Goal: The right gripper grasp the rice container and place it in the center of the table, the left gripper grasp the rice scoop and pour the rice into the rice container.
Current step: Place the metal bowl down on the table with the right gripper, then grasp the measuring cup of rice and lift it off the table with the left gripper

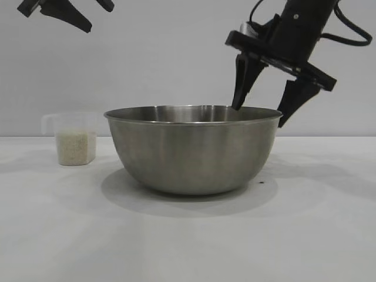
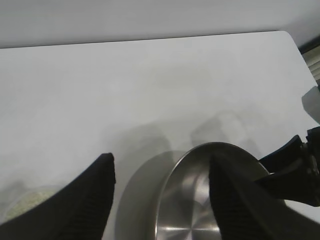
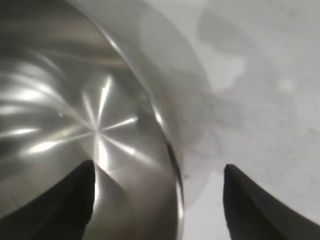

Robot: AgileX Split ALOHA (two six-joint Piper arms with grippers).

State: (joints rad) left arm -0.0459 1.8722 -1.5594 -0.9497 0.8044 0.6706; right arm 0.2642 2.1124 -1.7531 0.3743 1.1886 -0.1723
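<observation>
Bowl: the steel bowl point(image 1: 192, 150) sits upright on the white table point(image 1: 317, 235), mouth up, empty inside, about mid-table.
Right claw: the right gripper point(image 1: 265, 107) hangs above the bowl's right rim, jaws spread wide, one tip inside the rim and one outside; only the rim is between them and it looks free.
Cup: the clear scoop point(image 1: 74, 139) stands upright on the table just left of the bowl, apart from it, rice point(image 1: 75, 147) filling its lower part.
Cup's direction: its long axis is vertical, mouth up; its handle sticks out near the rim on the side away from the bowl.
Left claw: the left gripper point(image 1: 61, 14) hangs high, above and left of the bowl, jaws apart and empty.
Key relation: the cup lies well below the left claw, slightly to its side; that arm is far nearer to it than the right one.
Judgement: the placing looks done; next is a descent to the cup.
</observation>
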